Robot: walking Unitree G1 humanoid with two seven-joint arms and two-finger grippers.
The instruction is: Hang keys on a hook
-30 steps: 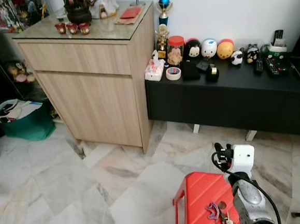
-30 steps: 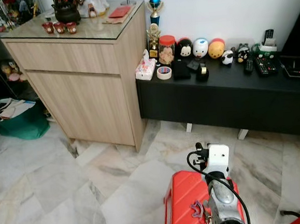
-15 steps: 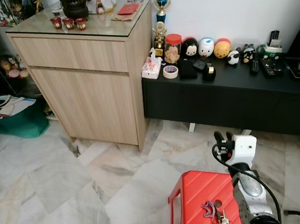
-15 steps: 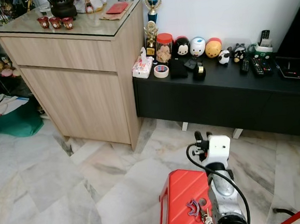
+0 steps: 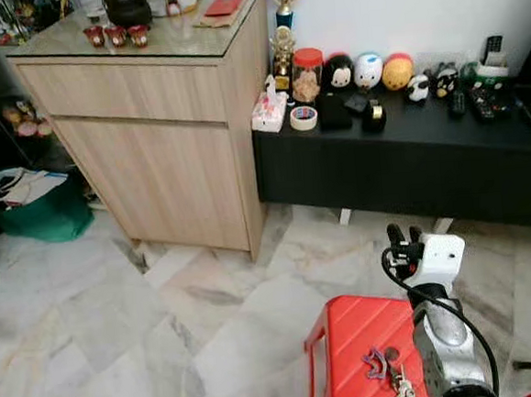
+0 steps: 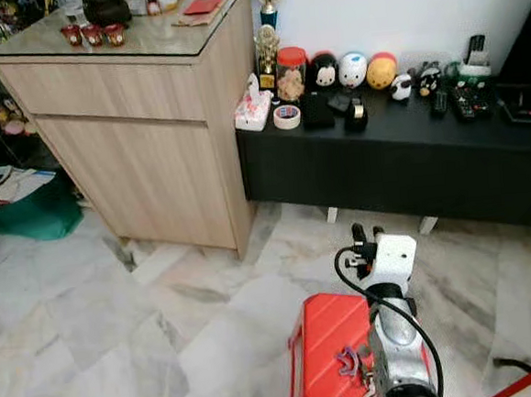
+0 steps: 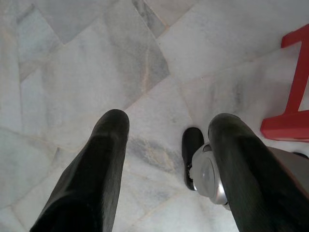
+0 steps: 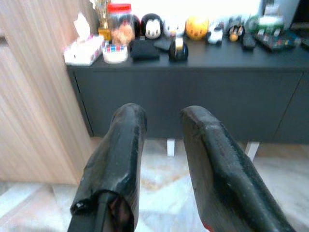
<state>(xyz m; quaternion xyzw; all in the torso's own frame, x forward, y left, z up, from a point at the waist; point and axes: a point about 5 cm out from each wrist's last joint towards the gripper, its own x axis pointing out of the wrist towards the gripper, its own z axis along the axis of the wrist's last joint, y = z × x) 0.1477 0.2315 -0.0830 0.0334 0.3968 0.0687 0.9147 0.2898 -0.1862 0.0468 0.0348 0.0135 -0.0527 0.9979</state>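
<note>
Keys (image 5: 390, 379) lie on the red stool (image 5: 350, 339), half cut off; both tools' fingers apart.

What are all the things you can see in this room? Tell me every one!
Bunch of metal keys with purple tag: one, on the red plastic stool.
Light wooden cabinet: one, left of the low black bench.
Round toy heads: three, black, white, orange, on the bench.
Roll of white tape: one, on the bench.
Green bag: one, on the floor by the cabinet.
Left pincer: black fingers apart, over marble floor.
Right pincer: black fingers apart, holding nothing, pointing toward the bench.
</note>
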